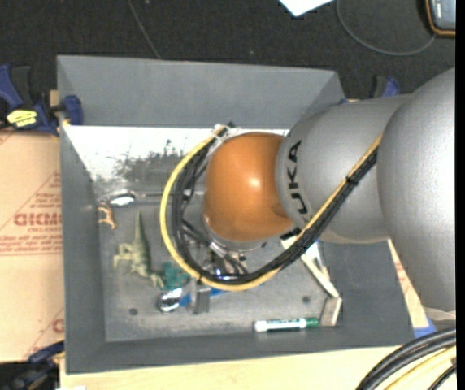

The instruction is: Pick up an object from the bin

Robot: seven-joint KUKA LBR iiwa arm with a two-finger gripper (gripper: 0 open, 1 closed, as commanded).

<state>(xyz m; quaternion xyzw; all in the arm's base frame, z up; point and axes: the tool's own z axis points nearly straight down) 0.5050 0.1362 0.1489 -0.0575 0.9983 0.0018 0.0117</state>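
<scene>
No lift yet, seemingly: grasp and raise both left to do. Gripper [203, 292] low over the bin's [82, 242] lower-middle floor, next to a teal piece [172, 276] and a silver round thing [167, 302]. Cannot tell whether clenched or released. Teal piece too hidden to judge its long axis or heading.

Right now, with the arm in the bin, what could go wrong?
1. The gripper is beside a tight cluster: teal piece, shiny round piece, pale dinosaur toy. It may nudge or catch the wrong one.
2. The orange wrist cover and yellow cable hide the contact area from the camera, so a miss could go unnoticed.
3. The green-capped marker lies close to the bin's near wall; reaching for it risks striking the wall.
</scene>
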